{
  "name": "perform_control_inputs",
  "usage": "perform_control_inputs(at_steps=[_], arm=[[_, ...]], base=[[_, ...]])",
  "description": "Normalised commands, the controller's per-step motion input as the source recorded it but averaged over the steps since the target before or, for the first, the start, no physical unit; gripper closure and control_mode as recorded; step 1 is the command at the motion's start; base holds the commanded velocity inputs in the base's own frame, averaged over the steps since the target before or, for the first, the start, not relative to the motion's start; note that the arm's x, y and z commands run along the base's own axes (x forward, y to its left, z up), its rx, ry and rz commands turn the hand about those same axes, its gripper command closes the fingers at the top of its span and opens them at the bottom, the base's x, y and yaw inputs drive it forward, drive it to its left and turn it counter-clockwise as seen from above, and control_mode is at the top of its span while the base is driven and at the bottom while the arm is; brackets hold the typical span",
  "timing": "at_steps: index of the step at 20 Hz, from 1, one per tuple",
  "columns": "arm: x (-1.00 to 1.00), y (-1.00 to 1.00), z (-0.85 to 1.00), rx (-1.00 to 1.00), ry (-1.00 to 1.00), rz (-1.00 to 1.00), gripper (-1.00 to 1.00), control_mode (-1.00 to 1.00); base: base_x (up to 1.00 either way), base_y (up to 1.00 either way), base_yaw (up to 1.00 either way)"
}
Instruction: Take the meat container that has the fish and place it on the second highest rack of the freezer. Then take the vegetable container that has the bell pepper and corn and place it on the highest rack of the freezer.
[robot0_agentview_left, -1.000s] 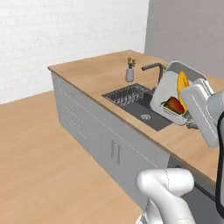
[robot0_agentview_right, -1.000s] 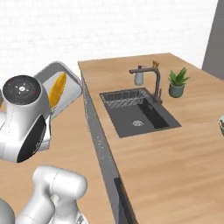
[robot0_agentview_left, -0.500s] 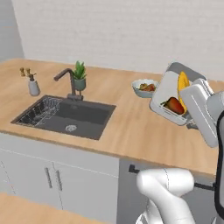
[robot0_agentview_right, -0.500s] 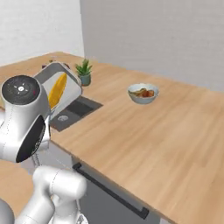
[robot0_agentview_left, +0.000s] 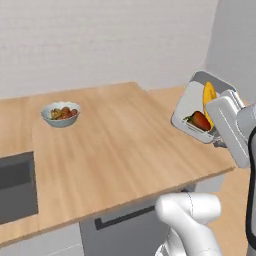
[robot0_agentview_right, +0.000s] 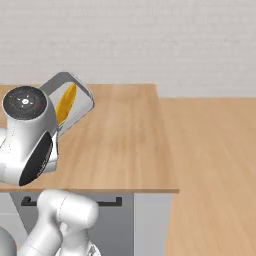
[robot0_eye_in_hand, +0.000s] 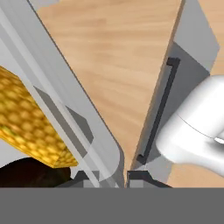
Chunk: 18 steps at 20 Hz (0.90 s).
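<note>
The gripper (robot0_eye_in_hand: 124, 177) is clenched on the rim of the vegetable container (robot0_agentview_left: 192, 107), which it carries tilted up on edge in the air above the end of the wooden counter (robot0_agentview_left: 115, 145). In the left base view the container's open face is turned to the camera, so the corn (robot0_agentview_left: 208, 100) stands steeply along its upper side and the bell pepper (robot0_agentview_left: 200, 120) sits low against the bottom wall, with a trace of green beside it; a bowl of fruit (robot0_agentview_left: 60, 113) rests on the counter well apart from the arm, and the dark corner of the sink (robot0_agentview_left: 17, 187) shows at the left edge. The right base view gives the same tray from the other side: the corn lies along its tilted bed, the pepper is hidden behind the arm's round dark-capped joint, and beyond the counter's end lies bare wooden floor (robot0_agentview_right: 215, 165). The hand view adds what neither base camera gives, the finger tips pinched tight over the tray's thin grey wall, the cob's kernels close at the left, and a dark rounded shape beneath it. Judging by this, the second half of the task is in hand: the vegetable tray is lifted but not yet shelved, and whether the fish tray is already placed cannot be told here.
</note>
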Motion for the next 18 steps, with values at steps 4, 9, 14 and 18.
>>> perform_control_inputs(at_steps=[4, 9, 14, 18], arm=[[0.0, 0.0, 0.0, 0.0, 0.0, 0.0, 1.0, 1.0], [0.0, 0.0, 0.0, 0.0, 0.0, 0.0, 1.0, 1.0], [0.0, 0.0, 0.0, 0.0, 0.0, 0.0, 1.0, 1.0], [0.0, 0.0, 0.0, 0.0, 0.0, 0.0, 1.0, 1.0]], base=[[0.0, 0.0, -1.0], [0.0, 0.0, -1.0], [0.0, 0.0, -1.0], [0.04, 0.01, -0.99]])
